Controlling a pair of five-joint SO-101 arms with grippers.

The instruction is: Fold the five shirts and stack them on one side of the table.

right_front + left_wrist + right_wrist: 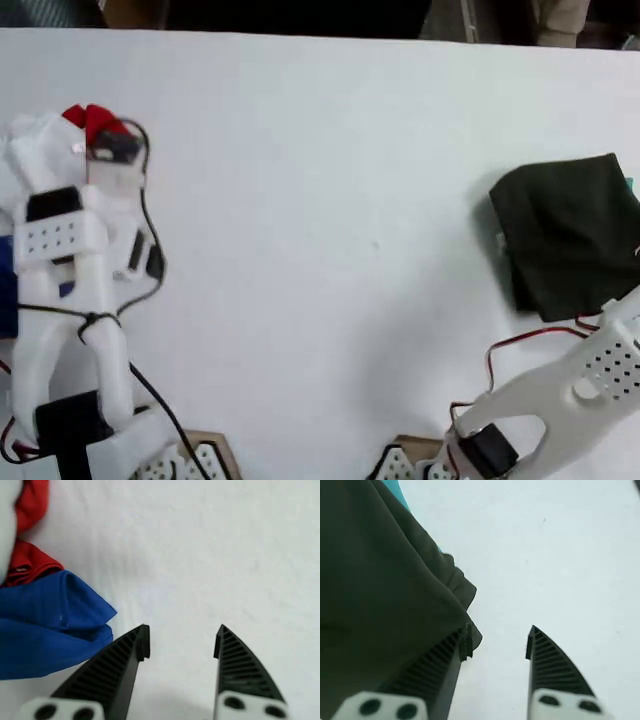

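Observation:
A dark folded shirt (568, 235) lies near the table's right edge, with a teal shirt (631, 186) peeking out beneath it. My right gripper (497, 635) is open just above the table, one finger against the dark shirt's (380, 590) edge; a sliver of the teal shirt (402, 497) shows there too. At the far left lie a red shirt (90, 120) and a blue shirt (6, 285). My left gripper (182, 635) is open over bare table, beside the blue shirt (45, 625) and the red shirt (30, 510).
The white table (330, 200) stretches wide between the two piles. My left arm (60, 300) stands along the left edge with cables (150, 250) trailing. My right arm (585, 385) crosses the front right corner. Arm bases (400, 462) sit at the front edge.

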